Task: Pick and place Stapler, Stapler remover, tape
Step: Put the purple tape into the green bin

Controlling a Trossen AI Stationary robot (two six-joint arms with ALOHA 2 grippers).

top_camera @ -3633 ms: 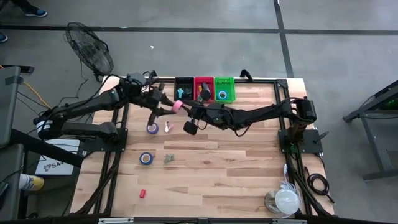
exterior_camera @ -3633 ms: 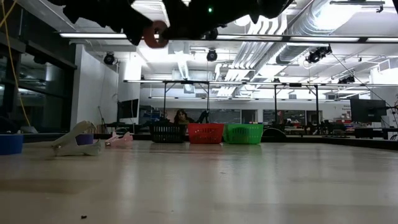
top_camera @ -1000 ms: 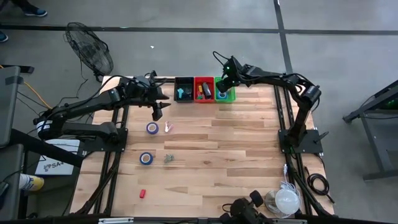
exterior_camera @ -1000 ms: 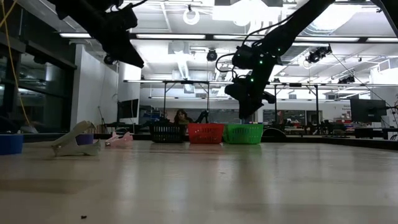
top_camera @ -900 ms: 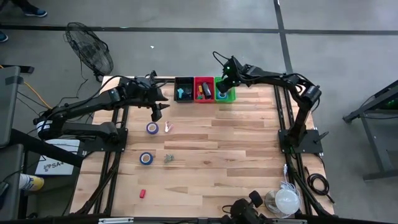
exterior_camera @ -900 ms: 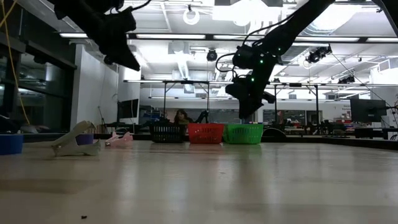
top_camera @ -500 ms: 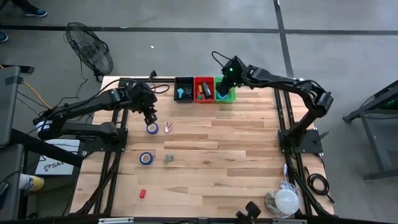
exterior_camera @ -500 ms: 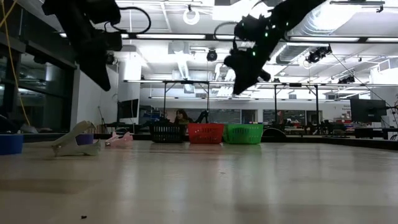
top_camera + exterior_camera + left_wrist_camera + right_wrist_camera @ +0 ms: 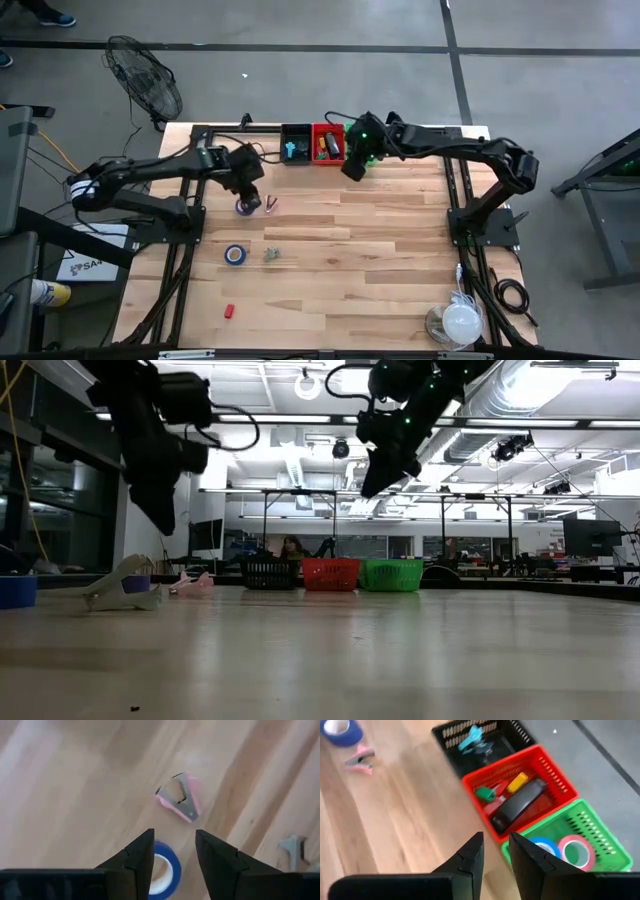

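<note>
A blue tape roll (image 9: 245, 207) lies flat on the wooden table, with a pink staple remover (image 9: 270, 204) just to its right. My left gripper (image 9: 253, 198) hangs over them, open and pointing steeply down; in its wrist view the roll (image 9: 164, 869) shows between and beyond the fingers, and the remover (image 9: 180, 802) lies farther off. My right gripper (image 9: 350, 172) hovers high beside the green basket (image 9: 368, 152), open by a narrow gap and holding nothing. That basket holds a blue roll (image 9: 543, 846) and a pink roll (image 9: 576, 851). A black stapler (image 9: 519, 804) lies in the red basket (image 9: 555, 772).
A black basket (image 9: 295, 140) with a teal thing stands left of the red one at the far edge. A second blue roll (image 9: 234, 254) and a grey staple remover (image 9: 270, 255) lie mid-table, and a small red piece (image 9: 228, 311) lies nearer. A white lamp (image 9: 462, 322) sits near right.
My left gripper has sunk toward the blue roll beside the pink remover and tipped to point more steeply down. My right gripper has sunk and moved right and slightly farther, toward the green basket. My left gripper's gap has not changed; my right gripper has opened a little.
</note>
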